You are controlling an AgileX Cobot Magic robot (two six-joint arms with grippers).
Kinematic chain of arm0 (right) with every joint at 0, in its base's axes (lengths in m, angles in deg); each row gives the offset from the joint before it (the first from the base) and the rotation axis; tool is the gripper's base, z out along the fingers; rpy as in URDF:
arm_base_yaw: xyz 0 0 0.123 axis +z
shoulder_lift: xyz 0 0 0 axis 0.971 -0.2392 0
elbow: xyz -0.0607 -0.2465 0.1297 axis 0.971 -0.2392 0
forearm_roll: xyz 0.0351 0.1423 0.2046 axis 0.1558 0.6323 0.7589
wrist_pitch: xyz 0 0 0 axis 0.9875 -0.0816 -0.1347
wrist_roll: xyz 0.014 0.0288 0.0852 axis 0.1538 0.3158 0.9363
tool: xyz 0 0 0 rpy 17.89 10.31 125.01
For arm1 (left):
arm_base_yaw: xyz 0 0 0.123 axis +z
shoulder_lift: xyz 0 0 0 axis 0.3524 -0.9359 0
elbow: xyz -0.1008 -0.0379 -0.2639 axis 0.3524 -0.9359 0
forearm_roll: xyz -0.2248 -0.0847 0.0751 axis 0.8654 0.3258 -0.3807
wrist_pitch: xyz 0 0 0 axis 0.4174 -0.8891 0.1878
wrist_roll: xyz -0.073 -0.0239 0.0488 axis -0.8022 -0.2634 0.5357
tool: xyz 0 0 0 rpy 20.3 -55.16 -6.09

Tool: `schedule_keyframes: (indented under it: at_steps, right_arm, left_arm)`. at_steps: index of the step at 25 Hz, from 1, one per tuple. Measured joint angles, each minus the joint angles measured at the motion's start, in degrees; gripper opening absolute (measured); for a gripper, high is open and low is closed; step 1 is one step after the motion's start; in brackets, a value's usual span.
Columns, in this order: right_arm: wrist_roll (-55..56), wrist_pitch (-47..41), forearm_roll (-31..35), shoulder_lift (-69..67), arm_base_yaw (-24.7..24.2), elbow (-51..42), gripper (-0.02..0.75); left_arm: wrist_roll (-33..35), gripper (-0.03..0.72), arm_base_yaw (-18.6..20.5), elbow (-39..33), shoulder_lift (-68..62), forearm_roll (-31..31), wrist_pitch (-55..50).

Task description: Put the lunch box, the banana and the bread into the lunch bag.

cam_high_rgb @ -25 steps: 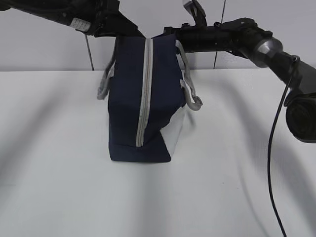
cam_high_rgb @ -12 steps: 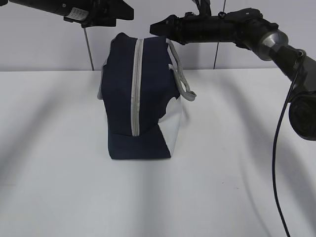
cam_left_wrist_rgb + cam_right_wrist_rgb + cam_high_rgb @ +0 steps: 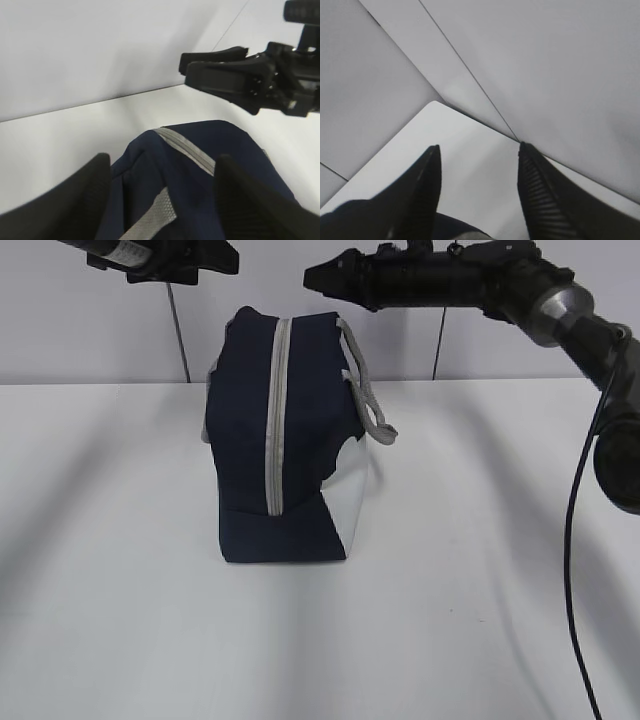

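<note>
The white tabletop (image 3: 120, 620) carries the lunch bag (image 3: 285, 440), stood upright with its grey zipper (image 3: 274, 420) closed and running down the near face. The bag lies below and between both arms. The left end effector (image 3: 160, 192) and the right end effector (image 3: 479, 187) are spread apart, nothing held. Lunch box, banana and bread are not seen.
</note>
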Motion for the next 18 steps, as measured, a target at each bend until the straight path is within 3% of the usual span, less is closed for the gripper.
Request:
schedule_keyframes:
  at_steps: [7, 18]
  right_arm:
    - [-0.29, 0.58, 0.00, 9.70, 0.00, -9.66, 0.371]
    - [-0.92, 0.68, 0.00, 28.08, 0.00, -32.29, 0.371]
  left_arm:
    - [-14.45, 0.448, 0.00, 0.00, 3.88, -16.34, -4.91]
    - [-22.65, 0.414, 0.00, -0.80, 14.62, -27.84, -22.55]
